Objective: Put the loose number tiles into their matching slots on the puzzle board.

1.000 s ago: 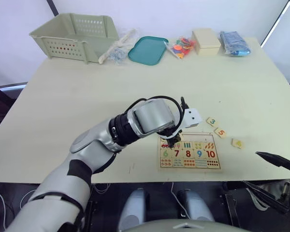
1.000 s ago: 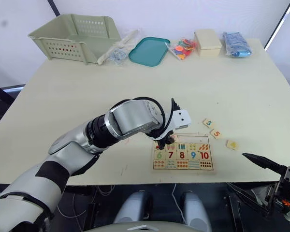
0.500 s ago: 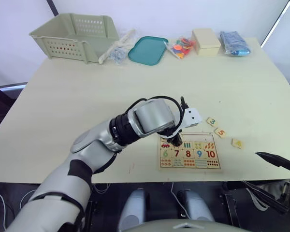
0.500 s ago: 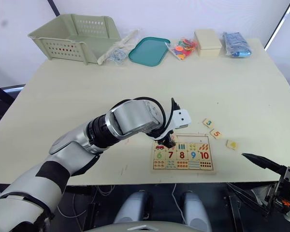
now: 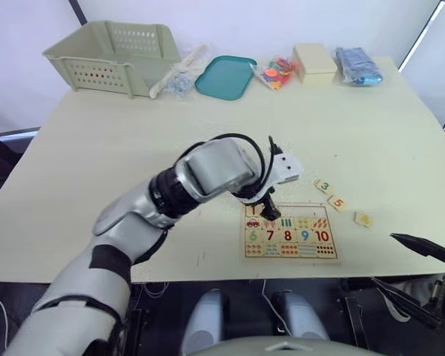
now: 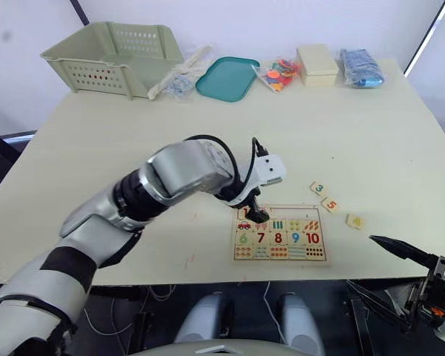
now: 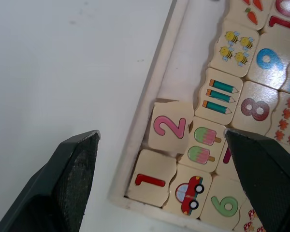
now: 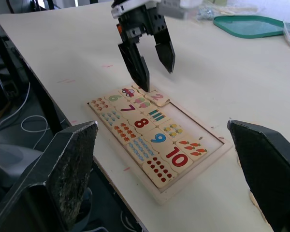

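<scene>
Left gripper (image 8: 149, 62) poised just above the puzzle board's (image 5: 291, 231) left end, fingers spread wide, nothing held. Board near the tabletop's (image 5: 133, 148) front edge, right of centre. In its top row of slots (image 7: 183, 92): tile 1 (image 7: 151, 178) seated in the corner recess; tile 2 (image 7: 170, 127) beside it, lying askew, not fully settled. Off the board toward the right edge, loose on the tabletop: tile 3 (image 5: 324, 185), tile 5 (image 5: 337, 202), then a yellow-printed tile (image 5: 363, 219), digit unreadable. Right gripper (image 5: 423, 278) off the front right corner, fingers parted, empty.
</scene>
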Motion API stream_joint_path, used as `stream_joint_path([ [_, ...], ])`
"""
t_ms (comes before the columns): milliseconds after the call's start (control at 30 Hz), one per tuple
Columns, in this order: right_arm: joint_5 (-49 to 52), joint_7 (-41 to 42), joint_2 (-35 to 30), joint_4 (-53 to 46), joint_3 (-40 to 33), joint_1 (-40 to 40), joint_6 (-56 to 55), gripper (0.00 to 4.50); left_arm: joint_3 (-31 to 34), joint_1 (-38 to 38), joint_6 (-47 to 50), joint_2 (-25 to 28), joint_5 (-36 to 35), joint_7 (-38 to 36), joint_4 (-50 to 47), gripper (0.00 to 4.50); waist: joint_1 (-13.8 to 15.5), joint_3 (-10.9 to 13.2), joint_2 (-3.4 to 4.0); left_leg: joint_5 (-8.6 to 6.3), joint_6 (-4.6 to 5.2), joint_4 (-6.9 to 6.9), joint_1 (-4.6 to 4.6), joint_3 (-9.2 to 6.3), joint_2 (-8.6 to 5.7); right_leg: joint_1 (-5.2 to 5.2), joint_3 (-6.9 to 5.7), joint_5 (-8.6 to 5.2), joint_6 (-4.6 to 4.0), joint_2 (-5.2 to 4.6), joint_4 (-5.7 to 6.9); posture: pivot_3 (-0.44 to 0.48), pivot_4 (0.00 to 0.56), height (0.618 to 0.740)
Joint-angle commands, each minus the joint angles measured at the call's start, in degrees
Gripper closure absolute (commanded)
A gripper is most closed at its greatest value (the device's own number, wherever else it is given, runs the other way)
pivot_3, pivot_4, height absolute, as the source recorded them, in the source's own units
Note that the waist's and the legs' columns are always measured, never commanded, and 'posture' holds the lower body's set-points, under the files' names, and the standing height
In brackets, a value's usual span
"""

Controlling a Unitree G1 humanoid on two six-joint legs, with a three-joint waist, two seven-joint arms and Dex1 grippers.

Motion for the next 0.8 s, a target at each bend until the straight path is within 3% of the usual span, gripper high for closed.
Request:
stream_joint_path([
  [33,0.4,-0.1,0.1,-1.3,-0.2,0.0,-1.2,0.0,3.5,1.4,-9.0,2.8,0.1,-6.4,-1.1,0.13,0.1,0.0,0.0,0.0,0.0,0.01,0.0,0.01,0.0,0.0,0.0,0.0,0.0,0.0,0.0,0.0,0.15,0.74],
  [200,0.2,-0.4,0.0,-1.1,0.4,-0.7,-1.1,0.0,8.3,7.8,-28.8,5.4,2.9,-15.7,2.1,0.13,0.1,0.0,0.0,0.0,0.0,0.02,0.0,0.06,-0.02,0.01,0.02,0.0,0.0,-0.04,-0.02,0.0,0.15,0.74],
  [267,0.1,-0.5,0.0,-1.2,0.6,-0.7,-1.1,0.0,10.9,9.5,-33.2,5.5,1.3,-21.8,4.8,0.13,0.1,0.0,0.01,0.0,0.0,0.03,-0.01,0.05,-0.01,0.01,0.0,0.01,-0.01,-0.03,-0.01,0.0,0.15,0.74],
  [433,0.0,-0.9,0.1,-1.6,1.1,-0.8,-1.0,0.0,11.3,12.3,-45.7,5.5,6.1,-29.7,10.0,0.13,0.1,0.0,0.01,0.0,0.0,0.04,-0.01,0.07,-0.02,0.01,0.0,0.01,0.0,-0.03,-0.01,0.0,0.15,0.74],
  [733,-0.3,-1.3,-0.1,-1.4,2.1,-1.4,-1.0,0.0,12.4,14.6,-54.3,0.9,12.6,-32.6,17.3,0.13,0.1,0.0,0.01,0.0,0.01,0.05,-0.02,0.07,-0.03,0.02,0.0,0.03,0.03,-0.02,-0.01,0.0,0.15,0.74],
  [800,-0.3,-1.3,-0.1,-1.3,2.2,-1.5,-1.0,0.0,12.4,14.8,-55.1,-0.2,13.8,-32.6,17.9,0.93,0.1,0.0,0.01,0.0,0.01,0.05,-0.02,0.07,-0.02,0.02,0.0,0.04,0.05,-0.02,-0.01,0.0,0.15,0.74],
])
